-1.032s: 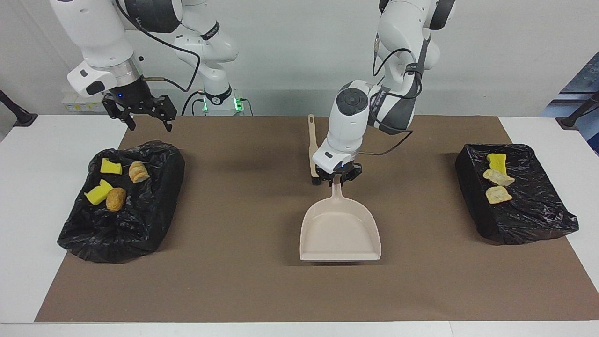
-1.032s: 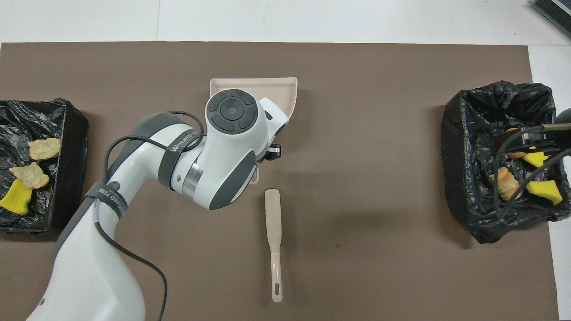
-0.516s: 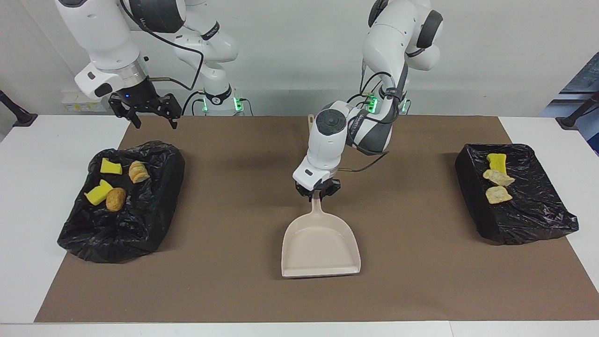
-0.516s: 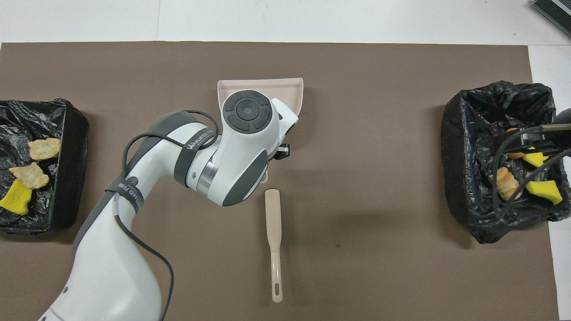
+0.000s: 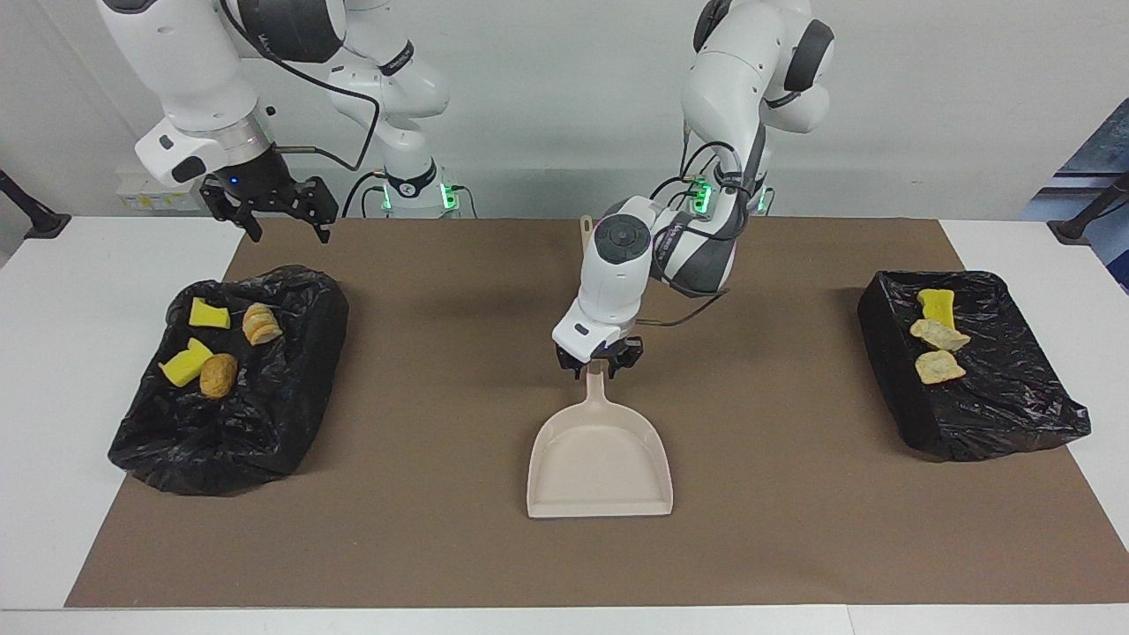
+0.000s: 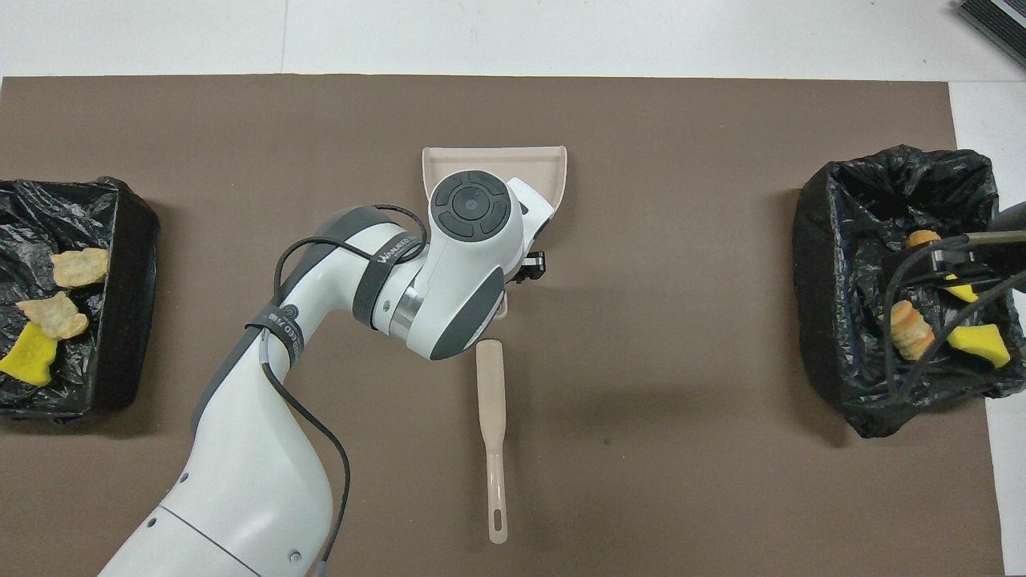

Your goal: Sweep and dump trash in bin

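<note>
The beige dustpan [image 5: 600, 463] lies flat on the mat's middle, mouth away from the robots. My left gripper [image 5: 598, 360] is at the tip of its handle. In the overhead view the left wrist covers most of the dustpan [image 6: 553, 160]. All the trash lies in two black-lined bins. The bin [image 5: 220, 450] at the right arm's end holds yellow sponge pieces [image 5: 209, 313] and bread lumps [image 5: 218, 375]. The bin [image 5: 997, 414] at the left arm's end holds a sponge piece [image 5: 935, 302] and tan lumps [image 5: 938, 366]. My right gripper [image 5: 284, 231] hangs open and empty over the table by its bin.
A beige brush [image 6: 490, 425] lies on the mat, nearer to the robots than the dustpan, handle toward the robots. The brown mat [image 5: 423, 529] covers most of the white table. The right arm's cables [image 6: 922, 320] show over its bin from above.
The left gripper and the dustpan have shifted toward the right arm's end of the table. The right gripper has drifted slightly near its bin.
</note>
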